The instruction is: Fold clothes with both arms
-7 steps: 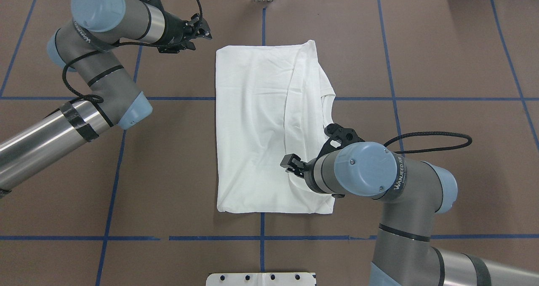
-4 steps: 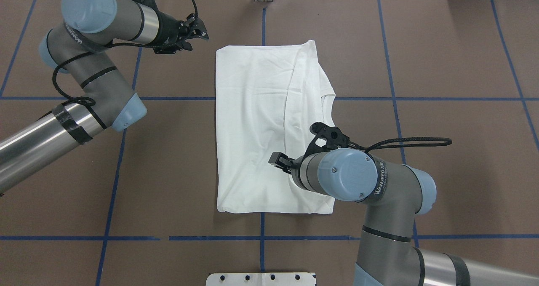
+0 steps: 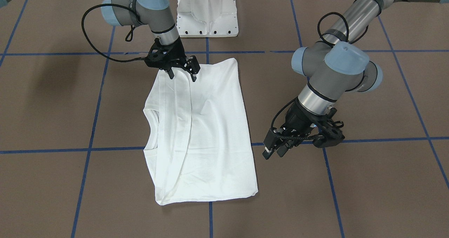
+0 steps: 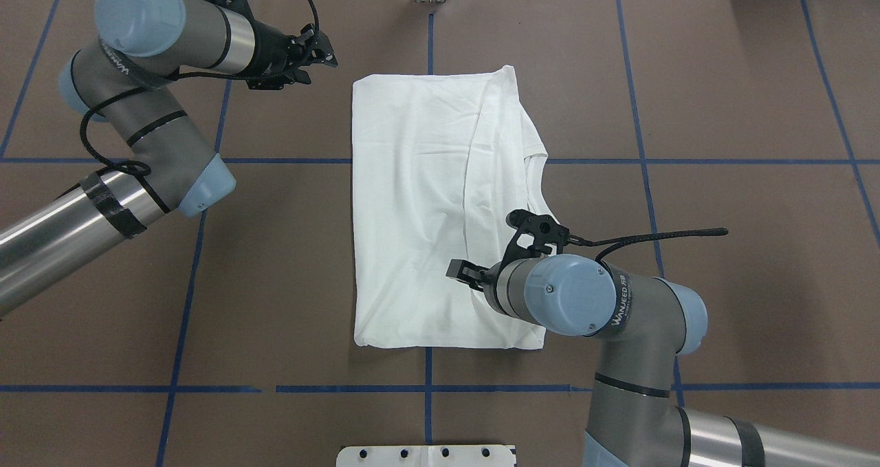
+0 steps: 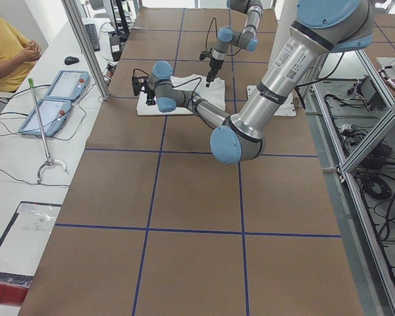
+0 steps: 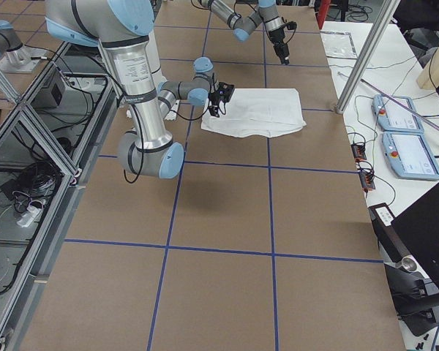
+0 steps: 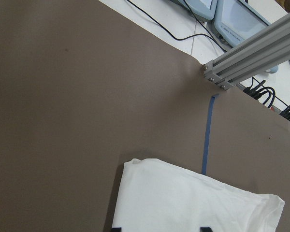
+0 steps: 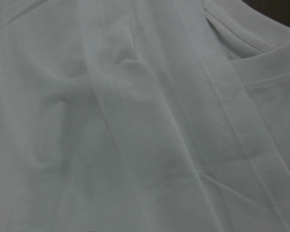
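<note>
The brown surface (image 4: 722,109) is the biggest thing here, and the shirt (image 4: 412,212) lies flat in the middle of it. The shirt is white and is folded into one long shape. Its long way runs from the end close to the robot out to the far end. One side is already folded over, and that folded edge runs down the long way too.

The left arm (image 4: 137,130) reaches out past the shirt's left side. The right arm (image 4: 639,316) bends over the shirt's close end.

The right tool (image 3: 182,75) hangs over the shirt, close to its right side and its close end. Its two fingers are spread apart and hold nothing. Whether the tips touch the cloth is hard to tell.

The left tool (image 4: 317,49) is off the shirt, over the bare surface just beside the far left corner. Its wrist view shows two finger tips wide apart with nothing between them.

The collar (image 4: 536,171) sits on the shirt's right edge, near the middle, and points to the robot's right.

The right tool is the nearer one. The shirt lies to the right of the left tool, so that tool likely has to move that way to reach the far corner.
</note>
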Controlling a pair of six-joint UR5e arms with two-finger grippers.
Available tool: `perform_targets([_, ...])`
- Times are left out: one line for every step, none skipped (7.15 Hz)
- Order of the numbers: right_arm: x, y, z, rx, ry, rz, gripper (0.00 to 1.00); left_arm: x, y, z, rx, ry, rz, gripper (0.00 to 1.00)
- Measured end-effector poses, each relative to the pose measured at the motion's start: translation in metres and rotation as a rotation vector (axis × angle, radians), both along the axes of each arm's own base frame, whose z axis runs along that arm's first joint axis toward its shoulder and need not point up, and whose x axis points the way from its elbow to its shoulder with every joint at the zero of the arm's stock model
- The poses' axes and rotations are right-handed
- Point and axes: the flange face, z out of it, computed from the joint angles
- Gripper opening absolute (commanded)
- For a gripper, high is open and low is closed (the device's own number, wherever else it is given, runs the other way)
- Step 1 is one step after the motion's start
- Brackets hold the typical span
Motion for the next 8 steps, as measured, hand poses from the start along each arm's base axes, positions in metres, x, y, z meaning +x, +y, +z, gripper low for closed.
perform_targets([0.004,0.011,0.004,-0.002,-0.002,-0.011,1.00,0.000,0.000,0.000,0.000,0.000,0.000,0.62])
perform_targets([0.015,0.028,0.007,0.001,-0.010,-0.026,1.00,0.000,0.000,0.000,0.001,0.001,0.000,0.62])
perform_targets([0.028,0.047,0.011,-0.006,-0.020,-0.036,1.00,0.000,0.000,-0.001,0.001,0.001,0.000,0.62])
perform_targets([0.035,0.066,0.018,-0.022,-0.019,-0.034,1.00,-0.001,0.001,-0.002,-0.001,-0.001,0.001,0.62])
perform_targets([0.041,0.081,0.023,-0.029,-0.020,-0.035,1.00,-0.001,0.001,-0.002,-0.004,-0.004,0.000,0.62])
perform_targets([0.054,0.092,0.026,-0.034,-0.022,-0.038,1.00,-0.001,0.001,-0.003,-0.008,-0.007,0.000,0.62])
perform_targets([0.066,0.098,0.026,-0.036,-0.028,-0.040,1.00,-0.001,0.001,-0.003,-0.010,-0.008,0.000,0.62])
perform_targets([0.072,0.100,0.023,-0.036,-0.037,-0.037,1.00,-0.001,0.001,-0.004,-0.010,-0.008,0.000,0.62])
